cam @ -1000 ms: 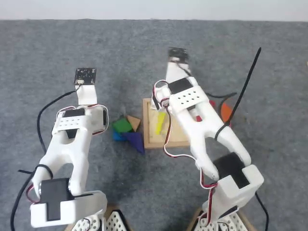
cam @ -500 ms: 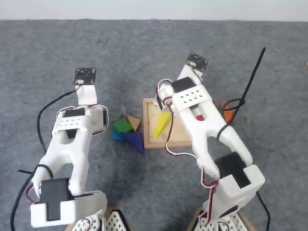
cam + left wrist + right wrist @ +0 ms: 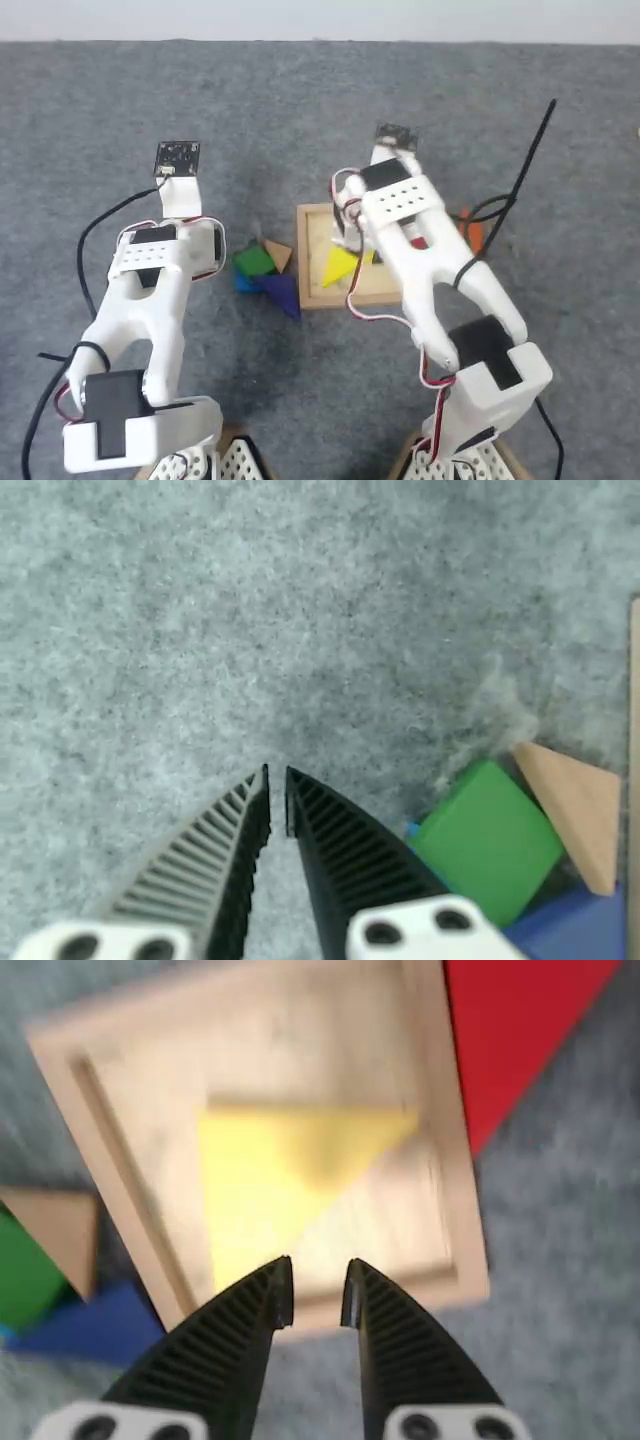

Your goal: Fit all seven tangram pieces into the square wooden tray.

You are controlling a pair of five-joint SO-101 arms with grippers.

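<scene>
High view: square wooden tray (image 3: 304,262) mid-frame, yellow triangle piece (image 3: 338,266) flat inside. My right arm (image 3: 400,205) over tray. Green square piece (image 3: 254,261), tan wooden triangle (image 3: 279,254) and purple piece (image 3: 281,292) clustered just left of tray.

Left wrist view: my left gripper (image 3: 277,780) jaws closed, empty, over grey carpet (image 3: 200,610). Green square piece lower right.

Right wrist view: my right gripper (image 3: 315,1290) jaws slightly apart, empty, at tray's lower rim. Red triangle piece (image 3: 515,1030) outside tray, upper right.

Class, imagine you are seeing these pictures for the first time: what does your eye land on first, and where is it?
First comes the bright yellow triangle lying inside the wooden tray, with the right gripper above the tray's rim. Next comes the cluster of green square, tan triangle and blue piece on the grey carpet beside the tray, near the left gripper.
</scene>
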